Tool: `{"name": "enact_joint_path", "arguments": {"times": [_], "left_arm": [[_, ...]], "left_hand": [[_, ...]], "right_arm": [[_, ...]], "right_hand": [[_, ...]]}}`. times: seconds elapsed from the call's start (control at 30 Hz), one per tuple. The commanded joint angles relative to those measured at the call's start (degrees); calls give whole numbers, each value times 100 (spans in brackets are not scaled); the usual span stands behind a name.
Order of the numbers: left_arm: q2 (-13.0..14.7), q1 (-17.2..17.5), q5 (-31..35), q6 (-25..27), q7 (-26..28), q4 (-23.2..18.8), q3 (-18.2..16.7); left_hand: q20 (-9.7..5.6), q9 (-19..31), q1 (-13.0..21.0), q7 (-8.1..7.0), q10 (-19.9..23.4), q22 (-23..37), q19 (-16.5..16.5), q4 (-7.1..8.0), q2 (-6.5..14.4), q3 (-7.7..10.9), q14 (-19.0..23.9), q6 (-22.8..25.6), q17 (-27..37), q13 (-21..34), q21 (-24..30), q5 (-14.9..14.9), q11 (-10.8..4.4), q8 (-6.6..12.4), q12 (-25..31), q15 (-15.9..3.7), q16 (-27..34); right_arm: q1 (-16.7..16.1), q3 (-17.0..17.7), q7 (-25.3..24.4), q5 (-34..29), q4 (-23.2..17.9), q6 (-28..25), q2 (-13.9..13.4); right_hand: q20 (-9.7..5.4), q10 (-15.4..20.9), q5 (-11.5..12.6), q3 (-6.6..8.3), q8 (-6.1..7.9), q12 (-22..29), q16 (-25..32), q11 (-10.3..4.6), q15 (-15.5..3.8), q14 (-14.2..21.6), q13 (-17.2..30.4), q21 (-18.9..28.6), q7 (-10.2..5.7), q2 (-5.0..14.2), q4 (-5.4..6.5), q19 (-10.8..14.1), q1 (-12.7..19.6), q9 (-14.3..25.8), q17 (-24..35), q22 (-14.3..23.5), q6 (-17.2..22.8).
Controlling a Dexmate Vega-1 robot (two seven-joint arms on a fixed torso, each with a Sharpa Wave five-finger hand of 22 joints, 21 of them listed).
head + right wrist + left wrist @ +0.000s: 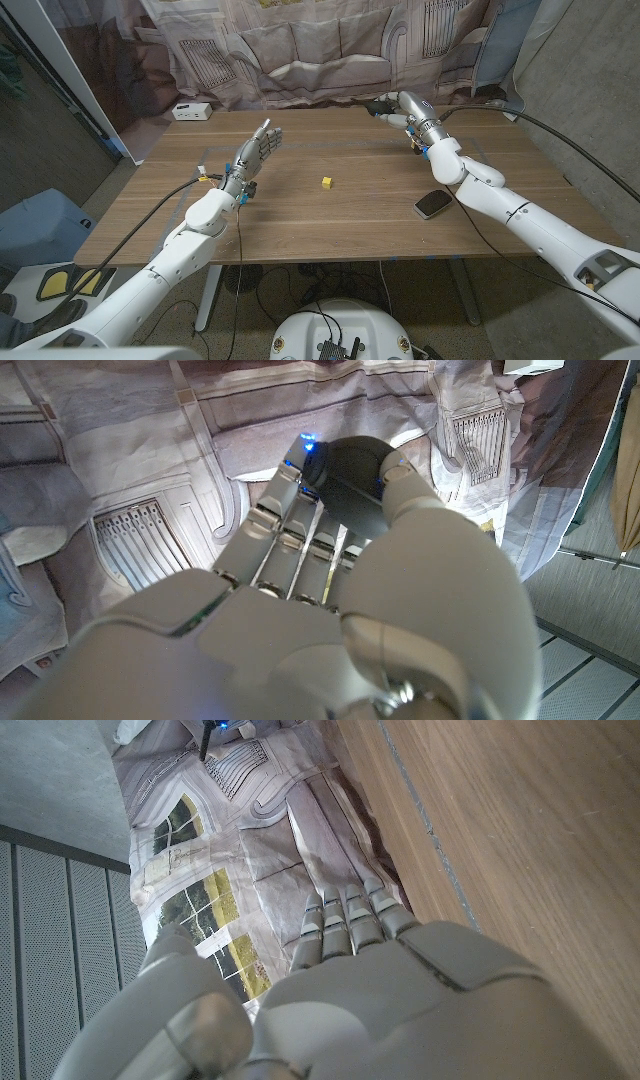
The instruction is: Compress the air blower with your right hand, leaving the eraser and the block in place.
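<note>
Black and round, the air blower (383,105) sits in your right hand (405,110), up above the far back of the wooden table (330,215) near the printed curtain (320,45). Your fingers (290,525) wrap around its dark ball (350,480) and your thumb (415,500) presses on the other side, so you are holding it. Nearer to you than that hand, beside your right arm, lies the dark eraser (432,205). The little yellow block (326,182) sits between your two hands. Your left hand (255,155) is up off the table, fingers straight and spread, holding nothing. A white box (191,111) sits far past your left hand.
</note>
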Motion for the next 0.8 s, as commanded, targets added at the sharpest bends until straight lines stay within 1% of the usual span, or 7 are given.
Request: {"name": "enact_joint_path", "arguments": {"times": [0.03,0.1,0.37,0.47,0.53,0.63,0.8], "left_arm": [[31,57,-11,32,36,-68,-32],[30,54,-15,34,25,-68,-27],[19,54,-13,27,15,-65,-15],[17,62,-9,13,20,-68,-17],[16,67,-3,2,22,-69,-17],[9,80,-10,-5,31,-73,-22],[-12,101,-22,-34,39,-36,-28]], "left_hand": [[-27,22,-5,11,63,27,42,-44,68,3,44,60,8,12,-11,-2,-32,6,-9,12,-6],[-22,22,-5,12,62,27,42,-45,69,4,45,62,8,12,-11,-2,-26,6,-10,13,-7],[-22,22,-7,20,63,27,48,-48,71,4,51,72,9,12,-10,-3,-16,7,-12,11,-6],[-21,22,-7,16,60,27,50,-50,72,4,50,69,9,12,-10,-3,-9,5,-14,11,-7],[-20,22,-8,14,65,27,51,-51,72,5,50,71,9,12,-10,-3,-24,5,-12,11,-7],[-21,22,-9,16,69,27,52,-52,73,5,49,71,9,12,-10,-3,-32,4,-11,9,-8],[-12,22,-9,20,71,27,53,-55,73,5,53,82,9,12,-11,-3,-38,7,-11,12,-8]], "right_arm": [[-123,77,-212,23,-33,141,40],[-149,94,-245,28,-43,163,38],[-248,171,-323,73,-102,208,28],[-281,199,-361,92,-108,254,25],[-295,214,-353,117,-111,282,18],[-299,221,-310,144,-110,311,10],[-358,282,-433,285,-58,281,158]], "right_hand": [[-29,242,-22,77,69,74,31,-5,-503,263,19,88,31,57,24,181,42,27,-42,13,217],[-35,296,-19,88,82,73,53,-8,-517,390,17,118,12,78,30,252,45,28,-56,15,291],[-55,492,1,158,104,92,70,3,-549,593,10,164,39,215,48,355,89,32,-70,19,445],[-66,550,7,179,104,98,72,16,-555,637,9,179,40,249,46,389,108,33,-72,20,473],[-85,555,25,234,91,78,65,16,-577,656,7,189,45,315,14,405,191,34,-66,22,479],[-92,573,32,261,81,66,66,43,-568,685,6,201,55,370,26,424,210,35,-56,24,489],[-104,753,31,305,59,79,125,84,-586,975,2,288,128,428,61,601,213,37,-60,32,541]]}}
